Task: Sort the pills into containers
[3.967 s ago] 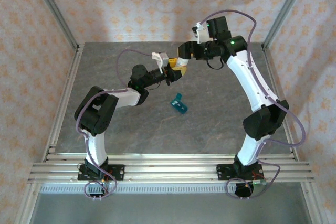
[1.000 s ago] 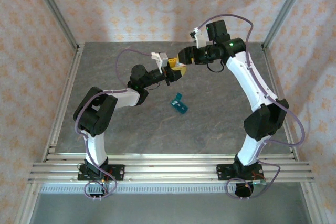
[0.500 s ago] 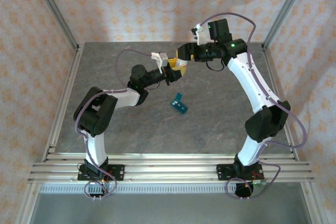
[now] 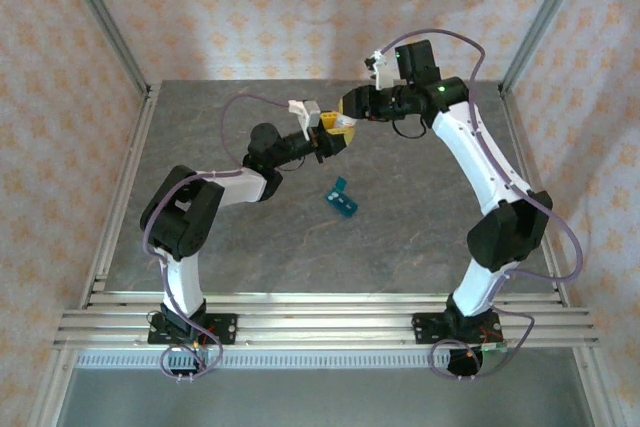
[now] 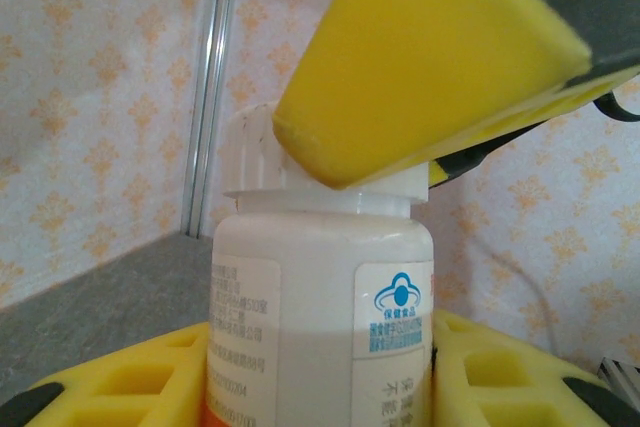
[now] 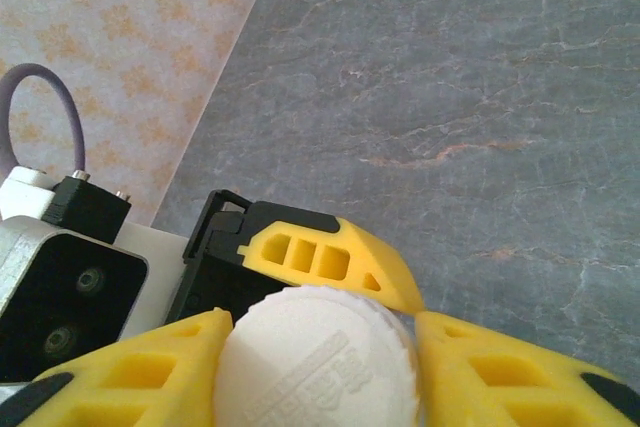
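A: Step in hand?
B: Uncapping, by the look of it, ahead of any sorting. Small white cylindrical plastic bottle with a blue-printed label (image 5: 320,277) held upright above the grey marble-patterned table (image 4: 430,222), toward the far middle.

A: Left gripper (image 4: 333,137)?
B: Closed on the bottle's body. Yellow foam pads (image 5: 110,387) pressed to both sides, below the shoulder.

A: Right gripper (image 4: 352,110)?
B: Down over the white ribbed screw cap (image 6: 315,347), with yellow fingers (image 6: 130,367) against it on either side. Read as clamped on the cap. Cap seated on the neck, not yet off.

A: Containers?
B: Small teal plastic pill box, a short strip of lidded compartments (image 4: 342,198), flat on the table. Well apart from both grippers, nearer the arm bases. Lids up or down: too small to tell.

A: Next move?
B: Most likely a twist of the cap against a firm hold on the body, then a lift clear. Calls for a steady left grip, to stop the smooth bottle turning in the foam. Also calls for a straight pull, to keep the bottle from tipping. After that, presumably, carrying the bottle over the pill box
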### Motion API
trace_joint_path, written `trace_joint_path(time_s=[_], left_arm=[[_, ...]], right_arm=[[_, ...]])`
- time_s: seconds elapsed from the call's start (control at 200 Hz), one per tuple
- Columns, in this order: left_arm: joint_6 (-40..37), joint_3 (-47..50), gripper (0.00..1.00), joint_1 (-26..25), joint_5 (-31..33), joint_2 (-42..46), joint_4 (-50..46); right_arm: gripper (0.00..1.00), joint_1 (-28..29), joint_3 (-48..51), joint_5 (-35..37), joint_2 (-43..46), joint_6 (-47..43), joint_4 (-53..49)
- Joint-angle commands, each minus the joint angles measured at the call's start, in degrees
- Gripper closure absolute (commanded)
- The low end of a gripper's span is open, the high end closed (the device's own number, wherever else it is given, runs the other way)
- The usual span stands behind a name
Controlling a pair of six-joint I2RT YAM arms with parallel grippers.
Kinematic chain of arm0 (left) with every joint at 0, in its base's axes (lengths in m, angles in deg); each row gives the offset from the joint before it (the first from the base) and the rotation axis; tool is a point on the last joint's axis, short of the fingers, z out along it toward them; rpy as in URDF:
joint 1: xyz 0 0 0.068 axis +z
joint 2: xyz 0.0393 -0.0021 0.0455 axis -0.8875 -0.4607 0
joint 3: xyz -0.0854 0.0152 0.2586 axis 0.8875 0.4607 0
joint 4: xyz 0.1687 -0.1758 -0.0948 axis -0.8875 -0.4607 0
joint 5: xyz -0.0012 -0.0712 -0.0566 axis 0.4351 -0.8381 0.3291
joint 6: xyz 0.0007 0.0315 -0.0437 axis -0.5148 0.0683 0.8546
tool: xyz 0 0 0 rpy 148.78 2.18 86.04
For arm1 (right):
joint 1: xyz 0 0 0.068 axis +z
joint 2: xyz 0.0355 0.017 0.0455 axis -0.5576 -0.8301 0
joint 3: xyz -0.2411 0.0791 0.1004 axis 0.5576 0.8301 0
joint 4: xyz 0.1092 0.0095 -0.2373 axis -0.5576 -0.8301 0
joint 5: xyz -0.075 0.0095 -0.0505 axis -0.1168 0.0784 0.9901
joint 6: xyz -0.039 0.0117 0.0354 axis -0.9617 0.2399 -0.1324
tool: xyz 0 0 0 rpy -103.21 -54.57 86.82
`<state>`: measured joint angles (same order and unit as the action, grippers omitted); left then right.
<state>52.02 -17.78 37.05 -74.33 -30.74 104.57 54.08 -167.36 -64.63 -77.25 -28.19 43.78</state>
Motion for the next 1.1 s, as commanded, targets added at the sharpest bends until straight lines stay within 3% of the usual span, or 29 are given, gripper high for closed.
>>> trace_joint_path(time_s=[0.0,0.165,0.415,0.601,0.686,0.851,0.956,1.096], left_arm=[[0.5,-1.7,1.00,-0.2,-0.4,2.3,4.0],[0.4,-1.6,1.00,-0.2,-0.3,2.3,4.0],[0.4,-1.8,1.00,-0.4,0.1,2.0,4.1],[0.0,-1.7,1.00,-0.5,0.3,1.8,4.0],[-0.2,-1.7,1.00,-0.4,0.2,1.8,4.0],[-0.4,-1.6,1.00,-0.5,0.2,1.9,4.0],[-0.4,-1.6,1.00,-0.4,0.2,1.9,4.0],[-0.1,-1.5,1.00,-0.5,0.2,2.0,4.0]], right_arm=[[0.61,-0.2,1.9,1.7,2.5,1.6,0.8],[0.71,0.2,7.3,5.3,5.6,9.6,7.1],[0.73,8.2,15.2,29.5,11.6,25.9,12.0],[0.72,11.1,16.0,30.6,11.4,30.2,14.8],[0.64,11.0,12.4,31.2,10.3,27.7,11.5],[0.34,7.9,9.0,28.9,11.5,23.8,9.8],[0.23,5.2,9.0,25.1,13.0,21.2,11.0],[0.18,3.4,7.3,18.8,12.8,14.9,10.0]])
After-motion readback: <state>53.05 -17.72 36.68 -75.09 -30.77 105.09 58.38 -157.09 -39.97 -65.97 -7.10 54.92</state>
